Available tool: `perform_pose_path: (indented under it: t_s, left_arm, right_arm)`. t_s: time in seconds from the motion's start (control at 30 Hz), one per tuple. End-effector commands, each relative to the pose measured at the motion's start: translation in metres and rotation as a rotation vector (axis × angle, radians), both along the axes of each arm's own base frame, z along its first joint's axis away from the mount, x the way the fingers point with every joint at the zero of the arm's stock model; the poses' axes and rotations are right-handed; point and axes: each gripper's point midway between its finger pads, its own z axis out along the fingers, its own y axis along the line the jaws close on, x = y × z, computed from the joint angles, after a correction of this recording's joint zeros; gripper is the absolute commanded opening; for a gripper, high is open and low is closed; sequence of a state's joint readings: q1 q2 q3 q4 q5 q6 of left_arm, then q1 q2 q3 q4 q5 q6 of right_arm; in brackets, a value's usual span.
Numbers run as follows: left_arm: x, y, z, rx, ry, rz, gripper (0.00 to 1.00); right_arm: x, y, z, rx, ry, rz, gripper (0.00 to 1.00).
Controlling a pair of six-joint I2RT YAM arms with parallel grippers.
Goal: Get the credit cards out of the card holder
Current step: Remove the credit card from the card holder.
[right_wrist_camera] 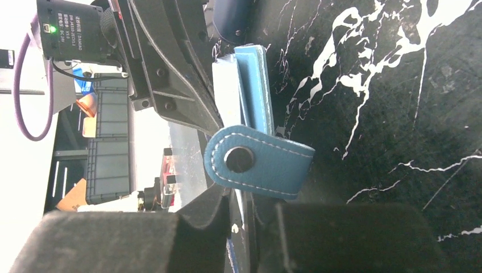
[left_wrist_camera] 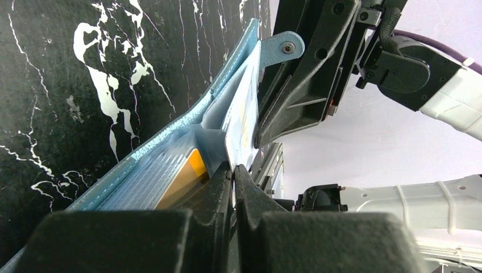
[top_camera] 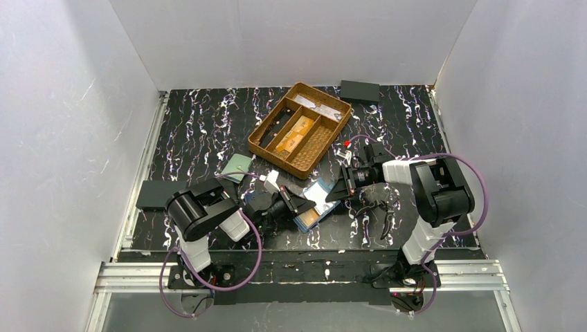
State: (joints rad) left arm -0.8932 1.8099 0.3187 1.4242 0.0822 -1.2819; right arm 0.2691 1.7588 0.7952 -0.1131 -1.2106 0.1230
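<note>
Black veined bench (top_camera: 208,124): left tool (left_wrist_camera: 234,168) clamps an inner panel of the light steel-blue folding card holder (left_wrist_camera: 170,136), right tool (right_wrist_camera: 241,219) pinches its inner sleeves; orange-gold credit card (left_wrist_camera: 196,165) pokes out just beside left tool.

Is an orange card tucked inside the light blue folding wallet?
Yes, the corner of an orange-gold card shows inside the pocket of the light blue folding wallet.

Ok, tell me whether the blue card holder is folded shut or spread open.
Open. The card holder has its halves parted, pockets showing in the left wrist view, an orange card tucked in one.
</note>
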Motion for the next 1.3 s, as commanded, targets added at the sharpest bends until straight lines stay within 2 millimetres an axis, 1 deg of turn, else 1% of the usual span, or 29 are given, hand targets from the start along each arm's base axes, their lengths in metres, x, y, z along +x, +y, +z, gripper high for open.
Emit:
perform_pose_path:
  t_s: [0.0, 0.13, 0.23, 0.43, 0.87, 1.1, 1.27]
  left_arm:
    - [-0.005, -0.003, -0.006, 0.025, -0.014, -0.054, 0.00]
    - [-0.006, -0.001, -0.012, 0.034, -0.001, -0.060, 0.00]
    - [-0.007, 0.002, -0.016, 0.043, 0.012, -0.062, 0.00]
    - [-0.009, 0.008, -0.022, 0.059, 0.018, -0.064, 0.00]
    - [-0.014, 0.011, -0.028, 0.070, 0.023, -0.108, 0.00]
    - [-0.016, 0.013, -0.033, 0.076, 0.042, -0.120, 0.00]
    - [-0.017, 0.014, -0.037, 0.078, 0.055, -0.125, 0.00]
  right_arm:
    - [0.005, -0.001, 0.008, 0.021, -0.036, 0.018, 0.15]
    - [0.005, -0.001, 0.006, 0.019, -0.035, 0.018, 0.07]
    - [0.007, -0.002, 0.005, 0.016, -0.029, 0.014, 0.04]
    - [0.009, -0.006, 0.000, 0.001, -0.020, -0.002, 0.03]
    - [0.012, -0.011, -0.009, -0.017, 0.005, -0.023, 0.01]
    - [0.014, -0.013, -0.012, -0.024, 0.014, -0.032, 0.02]
    - [0.015, -0.014, -0.015, -0.032, 0.024, -0.039, 0.05]
